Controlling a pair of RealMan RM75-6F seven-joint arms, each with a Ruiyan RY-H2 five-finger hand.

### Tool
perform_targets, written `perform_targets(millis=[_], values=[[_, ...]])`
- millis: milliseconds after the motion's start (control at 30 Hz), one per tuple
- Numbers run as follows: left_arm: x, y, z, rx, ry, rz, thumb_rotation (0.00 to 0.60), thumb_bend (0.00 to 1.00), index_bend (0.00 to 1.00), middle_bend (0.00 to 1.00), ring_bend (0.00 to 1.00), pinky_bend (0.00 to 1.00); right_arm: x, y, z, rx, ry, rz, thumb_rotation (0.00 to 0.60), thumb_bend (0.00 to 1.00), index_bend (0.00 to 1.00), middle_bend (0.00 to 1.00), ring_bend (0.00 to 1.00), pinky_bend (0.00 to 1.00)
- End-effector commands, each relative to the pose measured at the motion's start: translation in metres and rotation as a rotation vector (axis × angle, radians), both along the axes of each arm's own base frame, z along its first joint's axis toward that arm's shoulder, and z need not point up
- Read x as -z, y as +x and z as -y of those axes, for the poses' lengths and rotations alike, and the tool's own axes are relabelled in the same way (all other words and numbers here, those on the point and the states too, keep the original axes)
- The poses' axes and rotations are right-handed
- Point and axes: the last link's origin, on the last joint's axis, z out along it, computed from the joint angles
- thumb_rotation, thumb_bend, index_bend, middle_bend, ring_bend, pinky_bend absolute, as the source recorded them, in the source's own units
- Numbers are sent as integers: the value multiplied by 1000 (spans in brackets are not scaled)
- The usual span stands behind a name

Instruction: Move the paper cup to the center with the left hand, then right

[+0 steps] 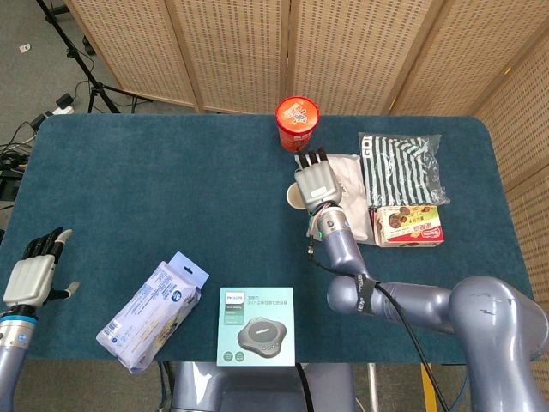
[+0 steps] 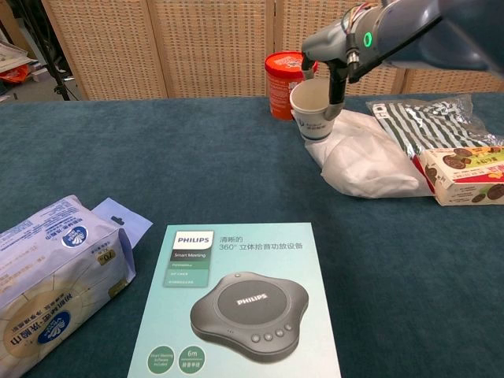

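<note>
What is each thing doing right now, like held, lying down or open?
cup: lifted, tilted, held by right hand
left hand: open, holding nothing
red tub: upright, lid on
white bag: lying flat
speaker box: lying flat
wipes pack: lying flat

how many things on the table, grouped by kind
cups and tubs: 2, paper cup, red tub
soft packs: 3, white bag, striped bag, blue wipes pack
boxes: 2, cookie box, speaker box
total: 7
</note>
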Motion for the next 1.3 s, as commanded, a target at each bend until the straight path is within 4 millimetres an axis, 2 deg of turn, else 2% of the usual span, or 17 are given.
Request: perform_targets(millis=[33,200,367,400,500,800,967,1300], values=[[0,0,0,2,-1,-2,600,249,0,0,0,0,-21,-16,3,48,-41,-2,600,260,424,0,0,0],[0,2,1,8,-1,-5,600,250,0,0,0,0,-50,-45,9,113,-101,-13,600,262,425,0,0,0],[0,3,2,12,-3,-6,600,250,0,0,0,0,-68,-67,12,158,-135,-21,600,260,432,0,0,0],[0,3,2,13,-4,-8,600,250,0,0,0,0,-78,-81,14,190,-161,-30,600,260,432,0,0,0],[1,4,2,14,-5,-10,600,250,0,0,0,0,-90,-99,15,220,-177,-30,600,260,432,0,0,0],[2,7,3,24,-7,-12,600,250,0,0,0,0,-118,-147,16,318,-228,-23,600,260,432,0,0,0],[3,7,3,24,-9,-17,600,251,0,0,0,0,-128,-166,16,378,-237,21,600,260,441,0,0,0],[7,10,5,34,-23,-23,600,251,0,0,0,0,-158,-215,11,503,-286,91,600,260,441,0,0,0]])
